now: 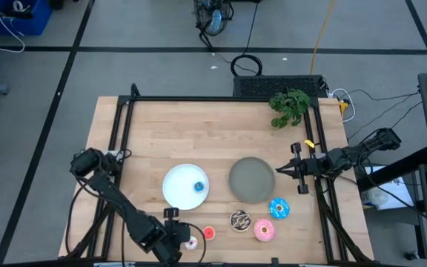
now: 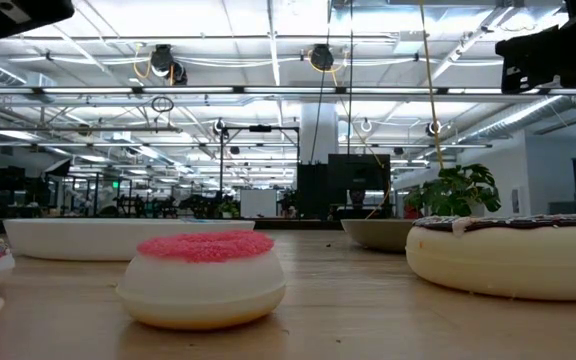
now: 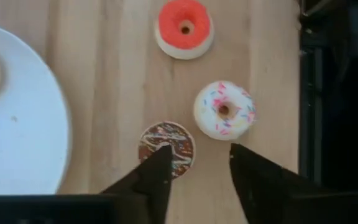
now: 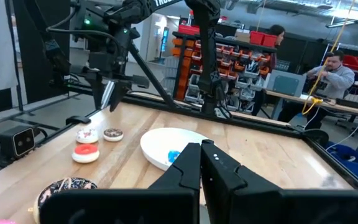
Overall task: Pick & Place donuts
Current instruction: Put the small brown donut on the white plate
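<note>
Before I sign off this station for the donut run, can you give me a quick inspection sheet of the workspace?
Surface: wooden table, bare wood apart from the items below.
Job's things: mini blue donut on white plate; grey plate holds nothing; red mini, pink-white mini, brown mini, large brown, pink and blue on wood.
Clutter: green plant.
Grippers: left gripper open above the minis; right gripper shut beside grey plate.
Cables: black coil, yellow cable on floor.
Surroundings: people at benches in the right wrist view.
</note>
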Controlling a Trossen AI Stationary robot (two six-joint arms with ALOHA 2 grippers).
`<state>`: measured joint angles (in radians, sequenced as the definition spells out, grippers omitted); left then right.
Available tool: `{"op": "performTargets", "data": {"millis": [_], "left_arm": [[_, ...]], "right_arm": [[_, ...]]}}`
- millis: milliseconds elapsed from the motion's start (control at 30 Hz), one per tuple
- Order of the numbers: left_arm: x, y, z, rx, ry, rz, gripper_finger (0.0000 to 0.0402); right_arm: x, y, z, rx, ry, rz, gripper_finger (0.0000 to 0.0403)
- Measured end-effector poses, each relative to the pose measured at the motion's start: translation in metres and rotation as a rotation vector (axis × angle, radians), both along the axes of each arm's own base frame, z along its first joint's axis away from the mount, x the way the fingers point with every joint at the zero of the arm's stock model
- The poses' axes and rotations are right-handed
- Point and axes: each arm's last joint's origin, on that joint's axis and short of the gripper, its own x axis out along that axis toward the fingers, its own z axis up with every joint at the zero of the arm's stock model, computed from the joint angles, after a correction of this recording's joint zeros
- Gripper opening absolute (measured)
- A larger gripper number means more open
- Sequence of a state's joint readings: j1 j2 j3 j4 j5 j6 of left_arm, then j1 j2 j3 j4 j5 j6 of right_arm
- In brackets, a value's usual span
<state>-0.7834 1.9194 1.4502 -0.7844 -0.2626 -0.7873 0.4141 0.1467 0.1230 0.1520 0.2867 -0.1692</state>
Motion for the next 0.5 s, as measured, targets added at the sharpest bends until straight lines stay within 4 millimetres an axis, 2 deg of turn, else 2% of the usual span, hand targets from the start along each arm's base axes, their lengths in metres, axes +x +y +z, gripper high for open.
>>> {"op": "performTargets", "data": {"millis": [100,200,500], "left_arm": [[-0.0005,-0.0017,0.0001,0.003,-0.004,-0.029,0.0201],[-0.0001,-0.0025,0.0004,0.007,-0.015,-0.047,0.0210],[0.0015,-0.0043,-0.0017,0.006,-0.024,-0.061,0.0175]], "right_arm": [[0.0000,0.0000,0.0000,0.000,0.000,0.000,0.0000],[0.0000,0.0000,0.0000,0.000,0.000,0.000,0.0000],[0.0000,0.0000,0.0000,0.000,0.000,0.000,0.0000]]}}
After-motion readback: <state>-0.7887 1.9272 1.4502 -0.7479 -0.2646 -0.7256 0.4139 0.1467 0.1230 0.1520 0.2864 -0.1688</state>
